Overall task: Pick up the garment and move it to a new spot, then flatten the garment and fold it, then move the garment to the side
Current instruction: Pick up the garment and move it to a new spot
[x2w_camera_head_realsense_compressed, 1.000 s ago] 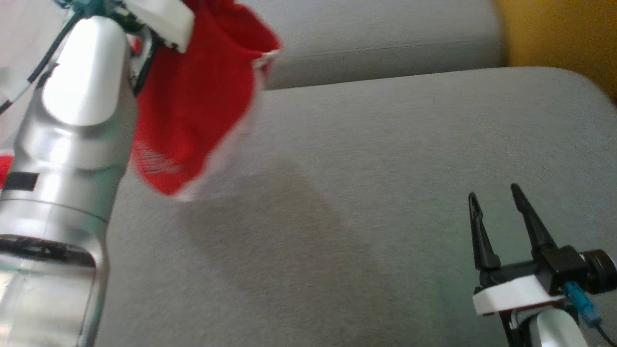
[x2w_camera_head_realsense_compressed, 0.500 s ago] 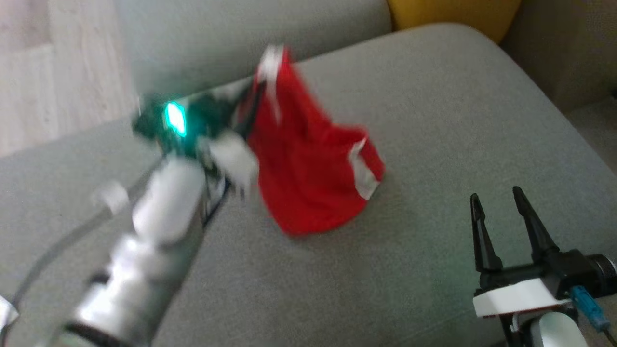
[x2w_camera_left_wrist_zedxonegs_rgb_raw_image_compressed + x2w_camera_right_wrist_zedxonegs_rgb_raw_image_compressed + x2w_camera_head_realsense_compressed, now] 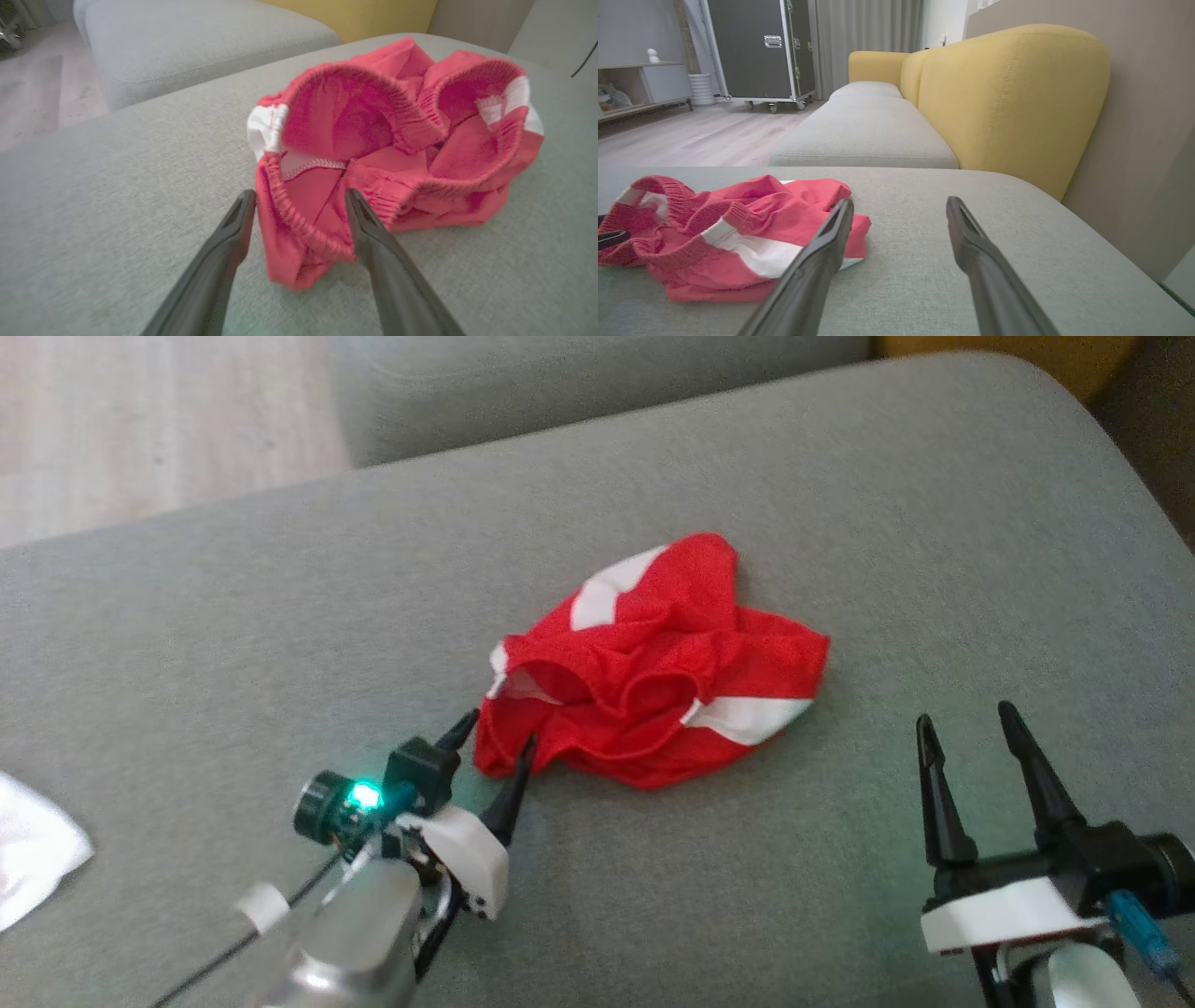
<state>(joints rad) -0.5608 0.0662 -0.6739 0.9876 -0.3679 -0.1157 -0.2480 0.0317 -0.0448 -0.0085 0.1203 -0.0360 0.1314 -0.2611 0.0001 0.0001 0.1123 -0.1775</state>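
Observation:
The garment (image 3: 653,663) is a pair of red shorts with white stripes, lying crumpled on the grey sofa cushion (image 3: 840,504). My left gripper (image 3: 498,733) is at its near-left edge, open. In the left wrist view the left gripper (image 3: 299,193) has its two fingers on either side of the elastic waistband of the garment (image 3: 397,140), with gaps showing and nothing pinched. My right gripper (image 3: 963,713) stands open to the right of the garment, clear of it. From the right wrist, the garment (image 3: 738,224) lies left of the right gripper (image 3: 900,201).
A white cloth (image 3: 37,849) lies at the cushion's left edge. A second grey cushion (image 3: 560,383) sits beyond, with wooden floor (image 3: 140,420) at the far left. A yellow backrest (image 3: 1008,93) bounds the sofa on the right, and a black wheeled case (image 3: 756,51) stands far off.
The left gripper held the garment up in the air; now the garment lies on the cushion and the gripper has opened. The head camera has shifted. The right gripper has moved slightly.

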